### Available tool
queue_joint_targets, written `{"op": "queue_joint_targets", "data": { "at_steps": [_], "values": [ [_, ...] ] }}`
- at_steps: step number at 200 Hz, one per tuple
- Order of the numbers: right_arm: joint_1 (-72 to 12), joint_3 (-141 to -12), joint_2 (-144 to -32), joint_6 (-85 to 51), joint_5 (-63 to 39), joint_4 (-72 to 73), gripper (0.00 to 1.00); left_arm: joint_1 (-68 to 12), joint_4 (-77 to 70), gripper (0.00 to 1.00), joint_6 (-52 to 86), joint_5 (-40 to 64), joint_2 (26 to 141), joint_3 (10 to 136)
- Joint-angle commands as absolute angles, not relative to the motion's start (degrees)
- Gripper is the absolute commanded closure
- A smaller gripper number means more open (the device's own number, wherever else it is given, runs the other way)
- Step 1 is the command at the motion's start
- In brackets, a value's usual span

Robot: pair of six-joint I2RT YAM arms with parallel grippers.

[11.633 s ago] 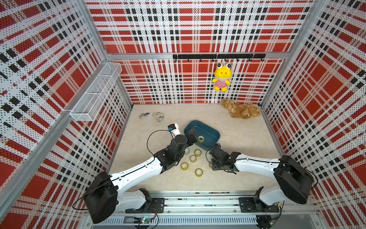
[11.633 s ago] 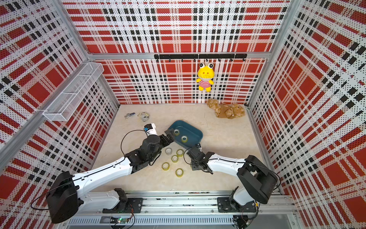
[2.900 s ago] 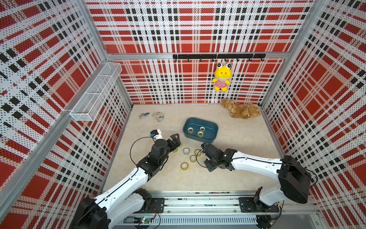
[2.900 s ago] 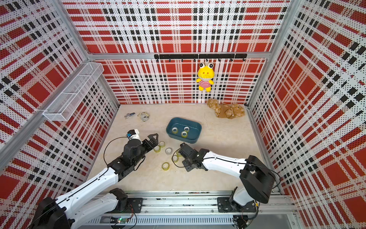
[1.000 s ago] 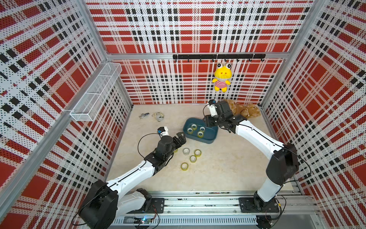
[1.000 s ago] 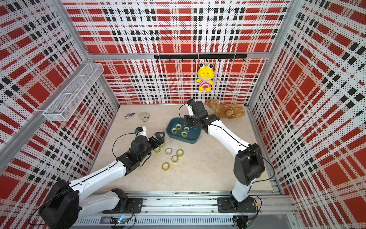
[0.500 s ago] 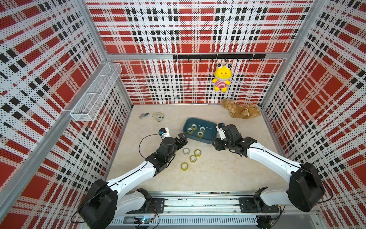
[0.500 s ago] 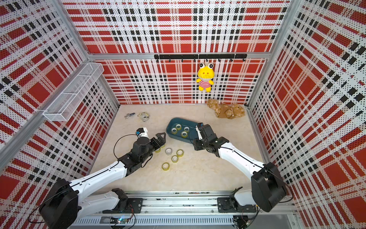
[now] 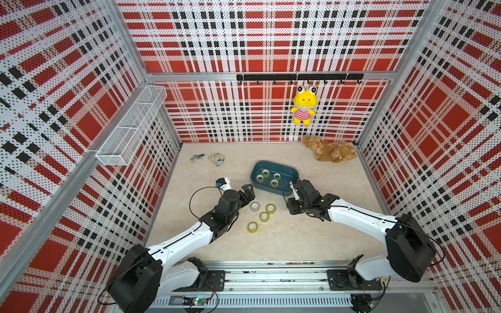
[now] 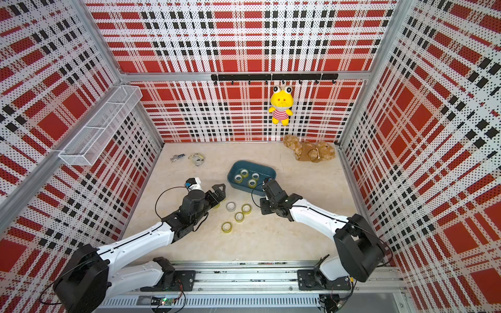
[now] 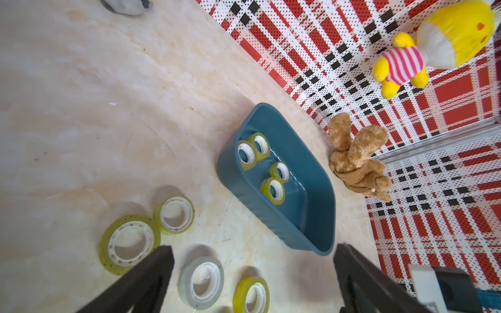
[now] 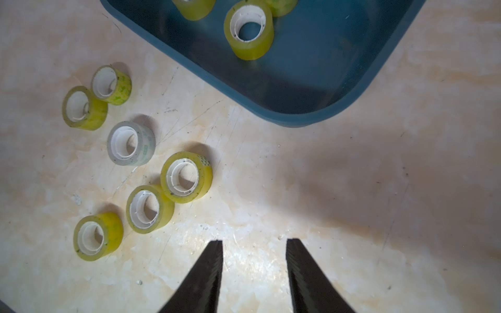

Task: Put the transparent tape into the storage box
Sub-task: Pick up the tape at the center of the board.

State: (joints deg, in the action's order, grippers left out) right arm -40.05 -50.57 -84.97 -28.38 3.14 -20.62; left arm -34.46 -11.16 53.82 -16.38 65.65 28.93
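Observation:
The teal-blue storage box (image 9: 295, 173) (image 10: 272, 173) lies on the floor behind both arms, with several yellowish transparent tape rolls (image 9: 273, 183) (image 11: 273, 189) in it. More rolls lie loose in front of it: a grey-clear one (image 9: 254, 206) (image 12: 131, 143) and several yellow ones (image 9: 270, 209) (image 12: 186, 176). My left gripper (image 9: 249, 193) (image 11: 252, 250) hangs wide open over the left end of this loose group, holding nothing. My right gripper (image 9: 291, 210) (image 12: 254, 243) is open and empty above bare floor, just right of the loose rolls and in front of the box (image 12: 325, 67).
A white wire basket (image 9: 130, 127) hangs on the left wall. A yellow plush (image 9: 303, 105) hangs on the back wall, and a brown plush (image 9: 329, 151) lies at the back right. Small odds and ends (image 9: 217, 159) lie at the back left.
My right arm has drawn back from over the box to the floor in front of it, and its jaws have narrowed a little. The left arm has moved a little and come lower.

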Motion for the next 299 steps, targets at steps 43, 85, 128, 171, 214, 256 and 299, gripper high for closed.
{"op": "queue_joint_targets", "data": {
  "at_steps": [43,85,128,171,214,256,299],
  "values": [
    [-43.63,-59.01,-96.25,-29.00,6.26,-20.16,0.56,-28.18,-11.58,0.01,53.37,-13.15,59.68,24.29],
    [-45.72,-64.66,-102.59,-28.65,7.88,-22.54,0.55,-25.99,-10.55,0.01,52.98,-12.27,57.26,22.67],
    [-47.36,-68.50,-106.63,-28.30,9.31,-24.22,0.54,-24.73,-10.68,0.01,52.64,-10.91,57.19,22.20],
    [-47.55,-70.00,-108.57,-27.73,9.78,-25.27,0.54,-24.70,-10.20,0.01,52.47,-11.19,57.28,22.32],
    [-47.55,-68.39,-108.50,-27.95,14.19,-27.04,0.53,-24.78,-10.55,0.01,52.56,-10.56,58.45,22.85],
    [-46.86,-62.15,-104.43,-28.56,16.76,-27.79,0.52,-25.65,-10.55,0.01,52.82,-10.99,58.62,22.88],
    [-44.64,-54.83,-96.25,-29.20,16.13,-27.65,0.51,-27.90,-10.72,0.01,53.51,-12.47,59.13,23.89]
  ]
}}
